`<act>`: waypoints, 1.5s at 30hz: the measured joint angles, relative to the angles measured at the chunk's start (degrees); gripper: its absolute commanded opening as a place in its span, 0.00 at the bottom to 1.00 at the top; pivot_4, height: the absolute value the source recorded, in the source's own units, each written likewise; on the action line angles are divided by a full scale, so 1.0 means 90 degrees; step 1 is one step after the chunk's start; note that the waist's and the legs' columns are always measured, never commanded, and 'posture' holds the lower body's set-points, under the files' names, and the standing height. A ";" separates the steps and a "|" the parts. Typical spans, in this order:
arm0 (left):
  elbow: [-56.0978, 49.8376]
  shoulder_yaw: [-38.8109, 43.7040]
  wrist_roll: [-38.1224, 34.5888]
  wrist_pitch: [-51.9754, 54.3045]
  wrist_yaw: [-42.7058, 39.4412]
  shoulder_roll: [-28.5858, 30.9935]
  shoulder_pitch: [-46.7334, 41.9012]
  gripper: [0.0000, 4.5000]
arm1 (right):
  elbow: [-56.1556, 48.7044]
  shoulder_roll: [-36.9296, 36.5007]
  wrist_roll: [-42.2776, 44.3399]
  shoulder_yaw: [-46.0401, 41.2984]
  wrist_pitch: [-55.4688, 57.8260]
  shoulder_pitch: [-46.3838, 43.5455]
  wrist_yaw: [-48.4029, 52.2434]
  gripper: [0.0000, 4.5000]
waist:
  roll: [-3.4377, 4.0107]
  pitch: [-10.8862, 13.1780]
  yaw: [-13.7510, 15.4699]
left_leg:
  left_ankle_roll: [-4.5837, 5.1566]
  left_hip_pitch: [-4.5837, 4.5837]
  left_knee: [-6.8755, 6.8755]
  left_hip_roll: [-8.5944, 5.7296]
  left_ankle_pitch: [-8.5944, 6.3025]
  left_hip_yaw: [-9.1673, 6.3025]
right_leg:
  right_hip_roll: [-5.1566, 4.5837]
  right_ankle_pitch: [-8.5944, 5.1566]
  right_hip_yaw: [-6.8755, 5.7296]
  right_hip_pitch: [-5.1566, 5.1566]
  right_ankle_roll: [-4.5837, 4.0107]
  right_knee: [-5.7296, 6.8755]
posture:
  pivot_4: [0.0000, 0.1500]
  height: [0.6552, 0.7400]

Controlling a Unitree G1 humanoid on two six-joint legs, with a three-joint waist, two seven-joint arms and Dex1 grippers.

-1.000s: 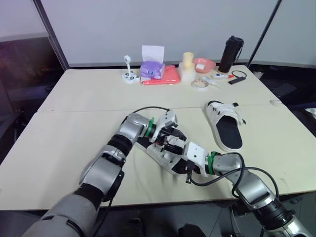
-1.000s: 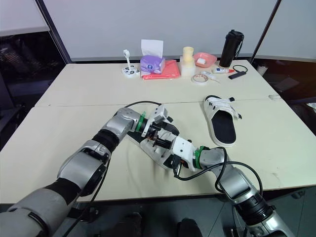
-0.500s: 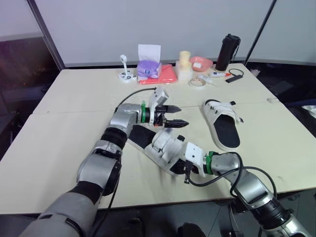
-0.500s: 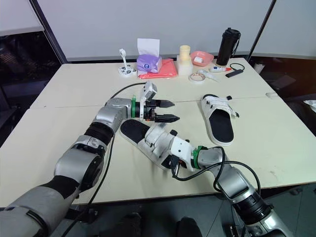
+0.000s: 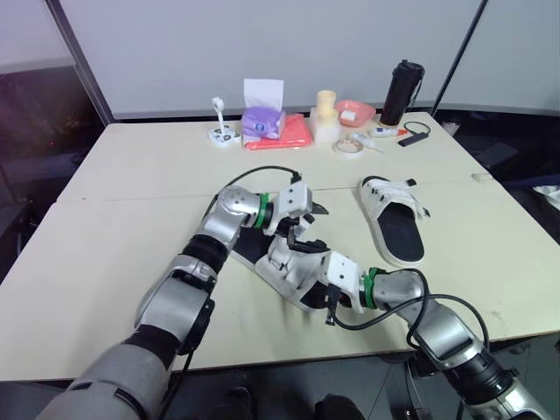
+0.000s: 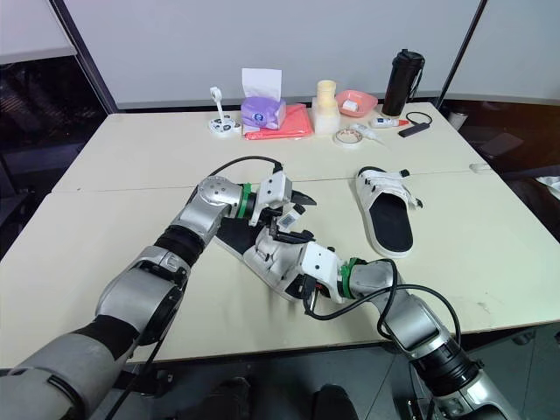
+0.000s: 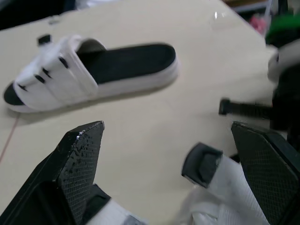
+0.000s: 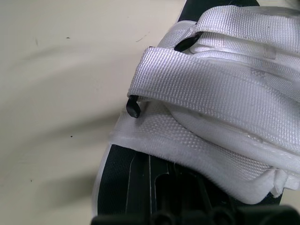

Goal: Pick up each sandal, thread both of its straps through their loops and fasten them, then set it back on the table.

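Sandal number one (image 5: 293, 267) is the one you're on right now. It sits on the table (image 5: 131, 175) near the front edge, black footbed up, between your two hands. Your right hand (image 5: 322, 273) is hard up against its strapped end, but you can't tell from here whether it's clamped on anything. Its wrist view shows a strap (image 8: 211, 89) of white woven webbing, coarse ribbed weave, arching loose over the padded upper though it's folded back through its little black plastic loop. So I'd call that one not fastened yet. Can't tell about the other strap underneath, it's all bunched up.

Your left hand (image 5: 308, 220) hovers just past the sandal, above the heel side, spread wide and holding nothing. Its pads (image 7: 79, 154) are black with a grippy pebbled surface.

Further back on your right, well apart, the second sandal (image 5: 398, 227) lies flat on the table: chunky white foam sole, smooth black insole, both white straps lying snug across the top. That one looks done to me, so roughly halfway overall.

Along the far edge there's unrelated clutter: a tape roll (image 5: 353, 148), a purple tissue box (image 5: 262, 122) on a red cloth (image 5: 293, 133), and a tall black tumbler (image 5: 395, 92).
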 measured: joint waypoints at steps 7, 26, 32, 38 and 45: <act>0.0675 -0.0359 0.0759 -0.0837 0.1000 -0.0177 -0.0188 1.00 | -0.0030 0.0011 -0.0012 -0.0005 0.0002 0.0053 -0.0105 0.00 | -0.0001 -0.0001 0.0006 | 0.0000 0.0003 0.0003 -0.0001 0.0000 -0.0001 | 0.0000 0.0000 -0.0001 0.0006 0.0002 0.0000 | 1.00 1.00; 0.1047 0.1414 -0.0724 0.1269 0.0355 0.0750 -0.0434 1.00 | -0.0214 -0.0044 -0.0032 -0.0051 0.0066 0.0052 -0.0104 0.00 | 0.0003 0.0001 -0.0017 | 0.0001 -0.0007 -0.0002 -0.0004 0.0000 -0.0001 | 0.0000 -0.0002 -0.0001 -0.0014 0.0008 0.0014 | 1.00 1.00; 0.0942 0.1531 -0.0993 0.3213 -0.1003 0.1274 -0.0405 1.00 | -0.1038 -0.0599 -0.0031 -0.0198 0.0601 0.0287 0.0010 0.00 | -0.0001 0.0005 0.0020 | 0.0002 -0.0035 0.0004 -0.0039 0.0000 -0.0015 | -0.0023 -0.0008 -0.0005 -0.0027 0.0020 0.0016 | 1.00 1.00; 0.0901 0.1250 -0.0946 0.4449 -0.1770 0.1311 -0.0284 1.00 | -0.2185 -0.1602 -0.0014 -0.0513 0.1164 0.0696 0.0345 0.00 | -0.0003 0.0023 -0.0020 | 0.0003 -0.0090 0.0022 -0.0041 0.0001 -0.0020 | -0.0024 -0.0013 -0.0005 -0.0095 0.0025 0.0066 | 1.00 1.00; 0.1089 0.0932 -0.0645 0.4816 -0.1905 0.1141 -0.0297 1.00 | -0.3194 -0.2441 0.0196 -0.1271 0.1564 0.0856 0.0660 0.00 | -0.0021 0.0046 -0.0028 | 0.0001 -0.0108 0.0034 -0.0041 0.0003 -0.0019 | -0.0026 -0.0015 -0.0003 -0.0121 0.0026 0.0096 | 1.00 1.00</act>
